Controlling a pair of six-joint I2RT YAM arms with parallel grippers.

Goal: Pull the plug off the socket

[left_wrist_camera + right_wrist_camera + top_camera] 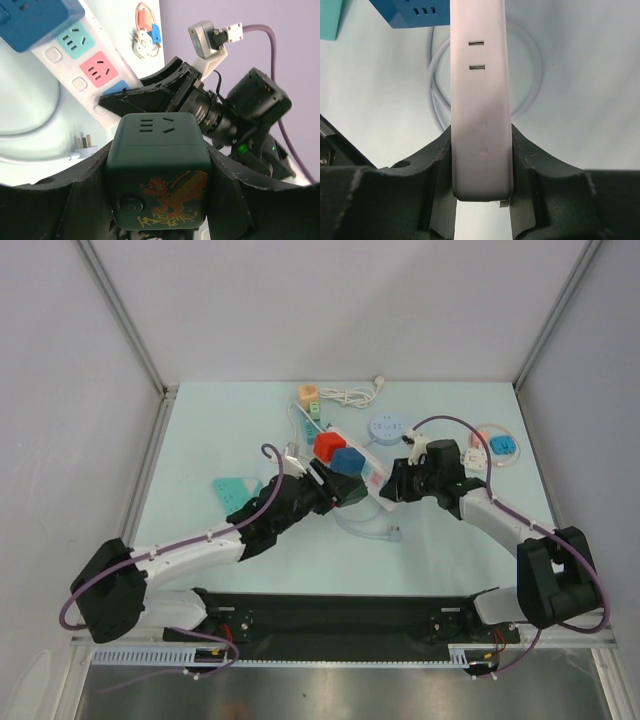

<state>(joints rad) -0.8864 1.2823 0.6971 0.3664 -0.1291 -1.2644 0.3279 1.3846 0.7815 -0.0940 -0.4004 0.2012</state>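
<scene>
While the left gripper (159, 172) clamps the dark green cube plug (157, 150) between its fingers, the right gripper (481, 165) is clamped on the end of the white power strip (480, 90). Extraction step done. The next move likely calls for carrying the freed plug away and letting it go.

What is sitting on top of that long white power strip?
A red cube and a blue cube sit on it. The left gripper grips a dark green cube; its underside is hidden, but it is already off the strip.

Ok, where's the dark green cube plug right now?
Left wrist view, centre: dark green cube plug clamped in the left claw, close to the white power strip, whose end the right claw grips.
</scene>
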